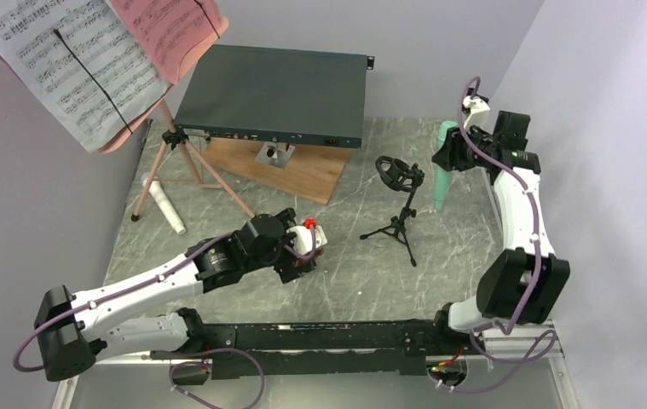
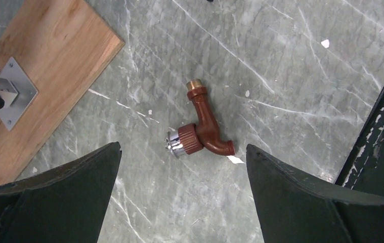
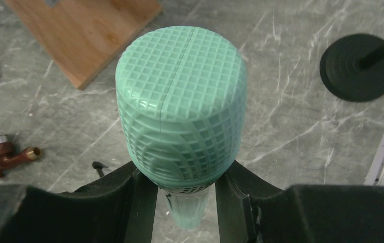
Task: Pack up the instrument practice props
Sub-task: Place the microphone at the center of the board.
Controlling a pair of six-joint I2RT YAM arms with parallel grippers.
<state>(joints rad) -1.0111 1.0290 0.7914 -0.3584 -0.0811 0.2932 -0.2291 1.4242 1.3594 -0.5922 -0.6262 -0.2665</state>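
Holding mint microphone point(image 3: 179, 101) upright, pinched in my right end effector point(image 3: 185, 195), just right of the black mic mount point(image 1: 398, 173), above the table point(image 1: 473, 256). My left end effector point(image 2: 183, 172) is spread, left of that mount. I advise a slow, level carry.

Place: a robot test cell in a lab.

Evidence, item by item:
- Tabletop point(image 1: 473, 247): grey marble-pattern sheet, boxed in by plain pale walls point(image 1: 609, 85) at the back and both sides.
- Black rail point(image 1: 328, 336) at the near edge, with my left arm point(image 1: 141, 290) and right arm point(image 1: 520, 213) bolted to it. Purple cables point(image 1: 534, 226) run along them.
- Ill-matched props:
  - pink music desk point(image 1: 128, 136) carrying sheet-music pages point(image 1: 72, 68)
  - black mic mount point(image 1: 398, 175)
  - mint microphone point(image 3: 179, 101)
  - dark grey metal box point(image 1: 277, 89)
  - wooden board point(image 1: 311, 175) with a metal flange point(image 2: 12, 88)
  - brown tap point(image 2: 205, 134) lying loose
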